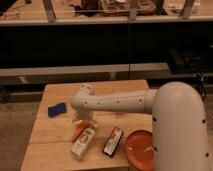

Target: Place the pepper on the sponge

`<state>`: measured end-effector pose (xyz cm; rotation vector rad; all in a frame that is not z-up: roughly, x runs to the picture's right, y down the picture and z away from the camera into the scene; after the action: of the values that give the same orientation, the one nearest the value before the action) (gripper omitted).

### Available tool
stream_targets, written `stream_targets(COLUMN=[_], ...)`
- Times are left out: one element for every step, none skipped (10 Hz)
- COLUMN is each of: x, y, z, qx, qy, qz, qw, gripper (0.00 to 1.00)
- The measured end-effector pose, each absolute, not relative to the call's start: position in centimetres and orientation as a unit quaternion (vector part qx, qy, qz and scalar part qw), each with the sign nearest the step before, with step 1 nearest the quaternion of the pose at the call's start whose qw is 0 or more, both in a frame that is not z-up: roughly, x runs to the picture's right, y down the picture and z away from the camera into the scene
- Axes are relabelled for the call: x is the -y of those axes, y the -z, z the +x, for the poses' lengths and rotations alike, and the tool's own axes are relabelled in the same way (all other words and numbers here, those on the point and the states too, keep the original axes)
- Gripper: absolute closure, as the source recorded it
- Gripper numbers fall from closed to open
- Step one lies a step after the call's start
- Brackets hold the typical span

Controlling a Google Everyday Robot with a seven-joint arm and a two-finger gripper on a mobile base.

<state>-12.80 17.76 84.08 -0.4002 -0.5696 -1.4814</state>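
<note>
The pepper [78, 133], a small orange tapered thing, lies on the wooden table [60, 92] left of centre, close to the top of a pale bottle. My gripper [82, 120] hangs at the end of the white arm, pointing down, right above the pepper's upper end. I cannot tell whether it touches the pepper. The sponge [57, 109], a flat blue block, rests on the table to the left of the gripper and a little farther back, apart from the pepper.
A pale labelled bottle [83, 143] lies beside the pepper. A black box with a red stripe [113, 141] and a round orange-red plate [140, 149] sit to the right. My arm's bulky white link [177, 130] covers the table's right side. Shelving stands behind.
</note>
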Motion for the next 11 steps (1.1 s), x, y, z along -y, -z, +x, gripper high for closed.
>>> stream_targets(x=[-17.9,-18.1,-18.3,-18.5,-18.5,-18.4,-18.3,-18.1,-18.2,-18.5,-18.6], y=[-84.7,-85.2,-85.5,-85.7,-85.7,-85.5,-85.1,-85.1,-85.1,-85.0,-85.0], z=[-13.1,-13.2,-13.4,-13.5,-13.8,-14.2,-14.6,-14.7,-14.9,-15.3,-15.2], qx=[0.265,0.274,0.283,0.286,0.286,0.28,0.275,0.273,0.272,0.276,0.276], qy=[0.665,0.668,0.67,0.673,0.676,0.689,0.699,0.703,0.705,0.704,0.701], qz=[-0.184,-0.19,-0.195,-0.198,-0.198,-0.192,-0.182,-0.179,-0.181,-0.186,-0.193], qw=[0.673,0.665,0.658,0.653,0.649,0.64,0.635,0.632,0.63,0.628,0.628], gripper=[0.25,0.25,0.25,0.25,0.25,0.25,0.25,0.25,0.25,0.25,0.25])
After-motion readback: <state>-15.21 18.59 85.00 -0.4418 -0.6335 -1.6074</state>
